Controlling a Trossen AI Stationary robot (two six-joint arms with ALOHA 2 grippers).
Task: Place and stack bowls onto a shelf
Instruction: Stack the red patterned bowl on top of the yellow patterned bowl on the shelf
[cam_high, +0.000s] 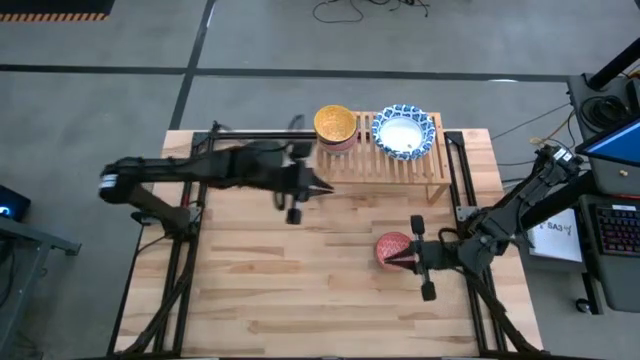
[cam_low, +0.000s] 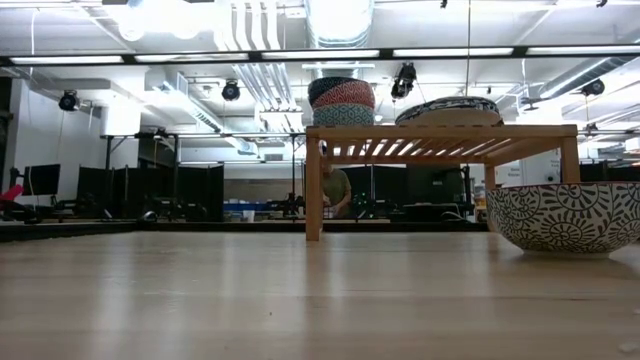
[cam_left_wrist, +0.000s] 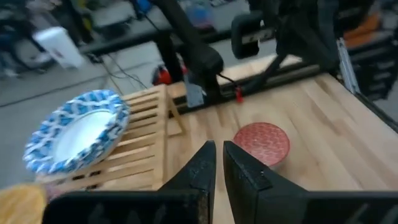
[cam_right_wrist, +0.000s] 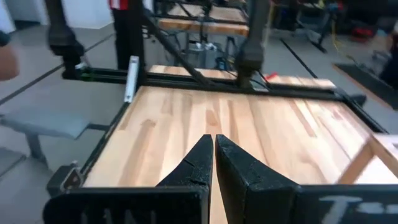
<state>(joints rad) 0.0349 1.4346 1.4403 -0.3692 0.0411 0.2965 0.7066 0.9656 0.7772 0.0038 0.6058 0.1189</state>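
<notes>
The wooden slatted shelf (cam_high: 385, 162) (cam_low: 440, 131) (cam_left_wrist: 140, 146) stands at the table's far edge. On its left end sits a stack of small bowls (cam_low: 342, 100), topped by one that shows yellow from above (cam_high: 335, 123). Blue-and-white bowls (cam_high: 405, 132) (cam_left_wrist: 78, 130) (cam_low: 450, 110) rest on its right part. A bowl with a red inside (cam_high: 390, 245) (cam_left_wrist: 261, 142) and a dark patterned wall (cam_low: 565, 215) stands upright on the table. My shut left gripper (cam_high: 325, 189) (cam_left_wrist: 219, 158) hovers just near of the shelf's left end. My shut right gripper (cam_high: 403, 257) (cam_right_wrist: 213, 149) is high above the red bowl. My right gripper's tips overlap the red bowl's left part in the high view, coming level from the table's right. Its wrist view does not show the bowl, and the fingers do not touch it.
Black frame rails (cam_high: 185, 260) (cam_high: 465, 190) run along the table's left and right sides. Bare wood (cam_high: 300, 290) spreads over the middle and near part of the table. A person (cam_low: 338, 190) shows far behind the shelf in the room.
</notes>
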